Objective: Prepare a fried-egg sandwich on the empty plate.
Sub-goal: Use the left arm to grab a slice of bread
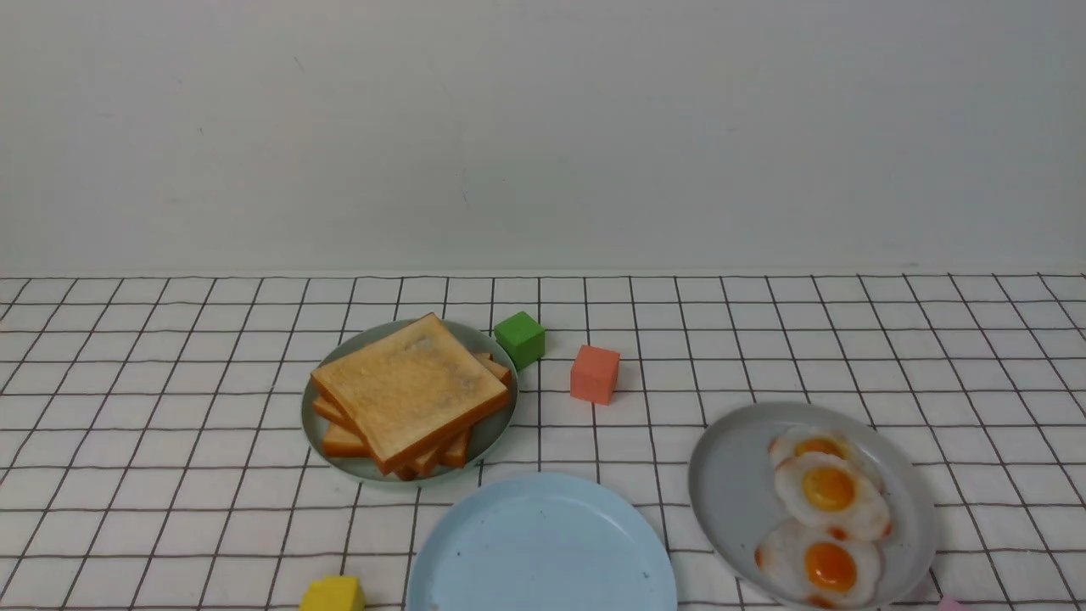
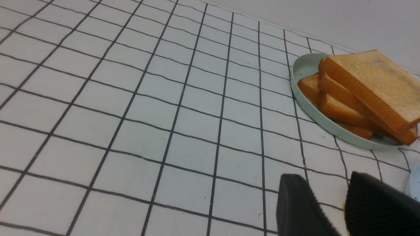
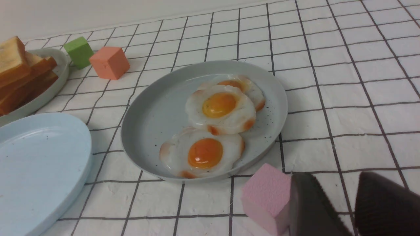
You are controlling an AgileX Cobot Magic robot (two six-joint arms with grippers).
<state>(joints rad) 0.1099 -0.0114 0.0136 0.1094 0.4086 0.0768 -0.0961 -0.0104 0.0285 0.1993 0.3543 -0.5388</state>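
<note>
Light-blue empty plate (image 1: 543, 543), front view's bottom centre, apart from left end effector (image 2: 325, 183) and right end effector (image 3: 334, 180), both released.

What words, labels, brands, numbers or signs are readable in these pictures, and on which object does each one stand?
None: no text, number or sign is visible in any view.
The light-blue plate, grey plate, pale-green plate, toast stack, fried eggs and cubes are all unmarked; the cloth shows only black grid lines.
</note>
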